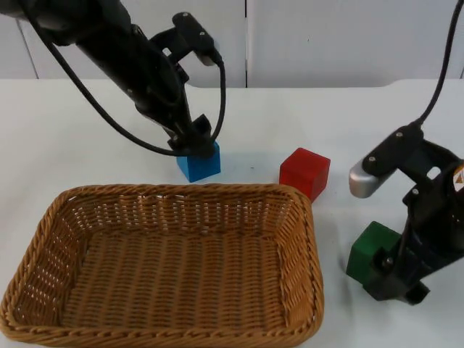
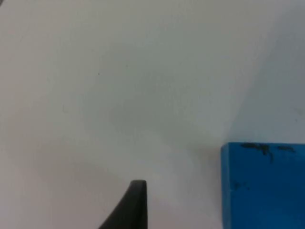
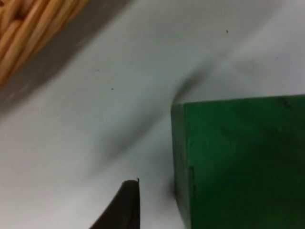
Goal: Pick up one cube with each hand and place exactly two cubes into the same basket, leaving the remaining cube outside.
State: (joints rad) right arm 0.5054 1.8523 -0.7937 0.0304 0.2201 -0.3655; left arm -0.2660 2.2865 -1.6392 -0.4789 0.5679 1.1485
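A blue cube (image 1: 200, 164) stands just behind the far rim of the wicker basket (image 1: 301, 246). My left gripper (image 1: 193, 147) is down at the cube's top back edge, open. In the left wrist view one fingertip (image 2: 135, 205) stands apart from the blue cube (image 2: 263, 186). The red cube (image 1: 304, 172) sits free to the right of it. The green cube (image 1: 372, 251) lies right of the basket, with my right gripper (image 1: 386, 270) low against its near right side, open. White table shows between its fingertip (image 3: 125, 206) and the green cube (image 3: 243, 162).
The basket takes up the near left of the white table (image 1: 65, 138), and its rim (image 3: 19, 33) is close to the right gripper. The grey partition wall (image 1: 326, 36) closes the far side.
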